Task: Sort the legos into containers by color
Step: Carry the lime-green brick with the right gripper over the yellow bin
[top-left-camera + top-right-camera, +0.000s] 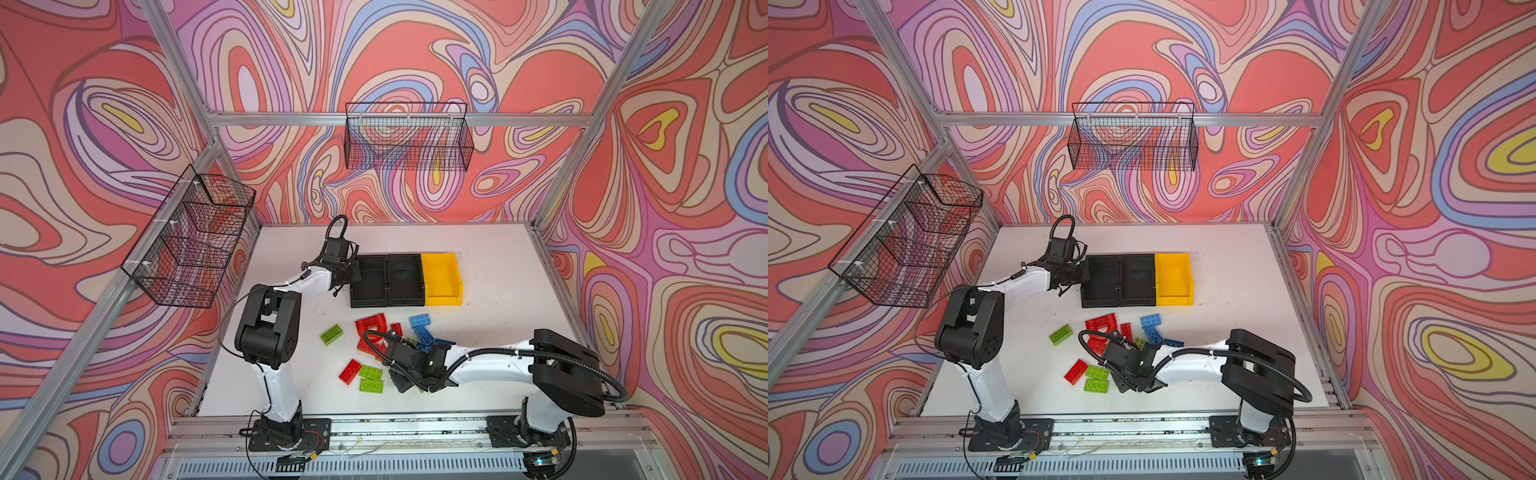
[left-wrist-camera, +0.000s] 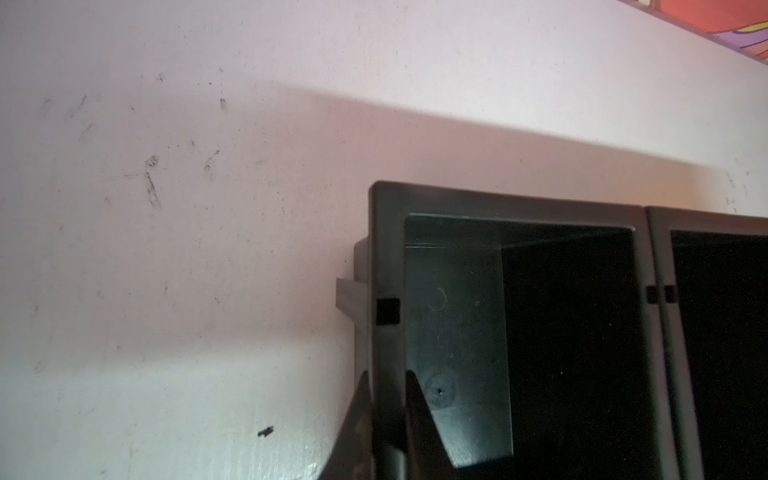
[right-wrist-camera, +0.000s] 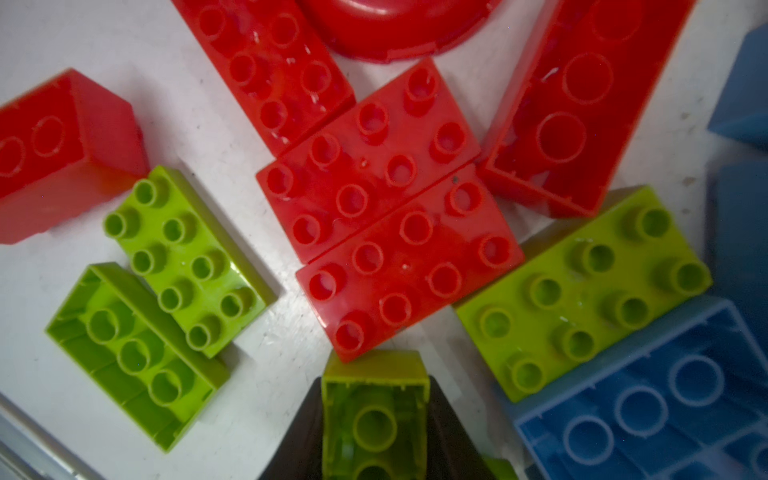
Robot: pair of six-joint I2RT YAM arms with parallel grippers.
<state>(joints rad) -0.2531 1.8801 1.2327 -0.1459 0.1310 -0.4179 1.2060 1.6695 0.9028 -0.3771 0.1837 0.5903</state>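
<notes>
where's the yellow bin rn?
In both top views the yellow bin sits at the right end of its row, touching the middle black bin, beyond the scattered legos.

Robotics lab test cell, viewed from my remote station. An aluminium frame (image 1: 291, 119) boxes in a white table (image 1: 498, 332), with swirl-printed walls (image 1: 83, 124) on three sides. The left arm (image 1: 270, 316) and right arm (image 1: 561, 370) are bolted to a slotted rail (image 1: 415, 428), cables exposed. Wire baskets (image 1: 409, 141) hang from the frame. Props only: legos (image 1: 372, 326) and containers (image 1: 386, 278).
</notes>
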